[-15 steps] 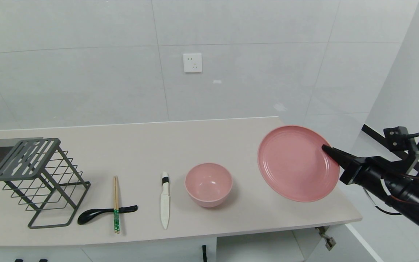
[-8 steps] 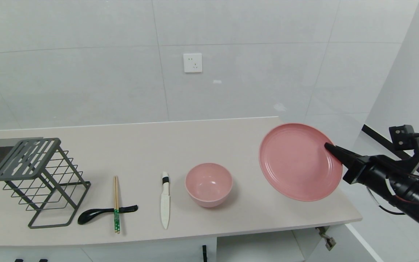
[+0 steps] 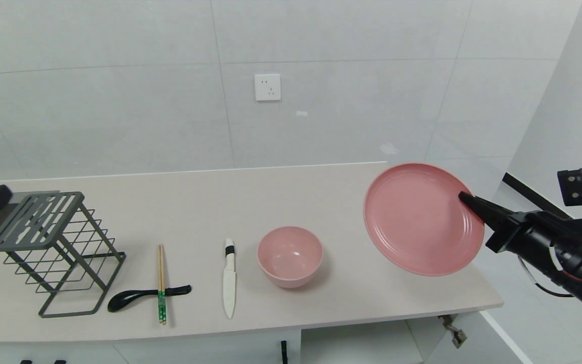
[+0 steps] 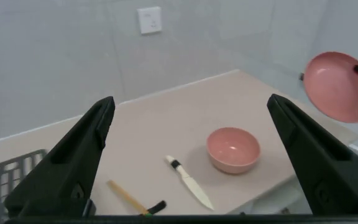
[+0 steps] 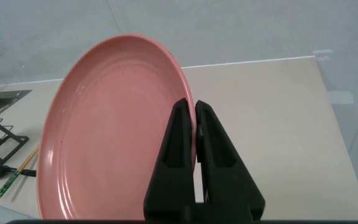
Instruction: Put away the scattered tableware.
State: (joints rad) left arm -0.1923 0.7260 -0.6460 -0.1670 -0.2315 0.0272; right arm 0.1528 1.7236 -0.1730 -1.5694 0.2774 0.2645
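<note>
The right tool is matte black, and its two long fingers taper from a blocky black body to narrow wedge tips. The right arm behind it is also black. It has a pale ring round one joint, thin red and black cables along its underside, and a small black box on a bracket with its own black lead. The left tool has the same broad, black, wedge-shaped fingers.

Passage was left along the surface behind the bowl, knife and chopsticks; the spoon was laid just beside the rack.
</note>
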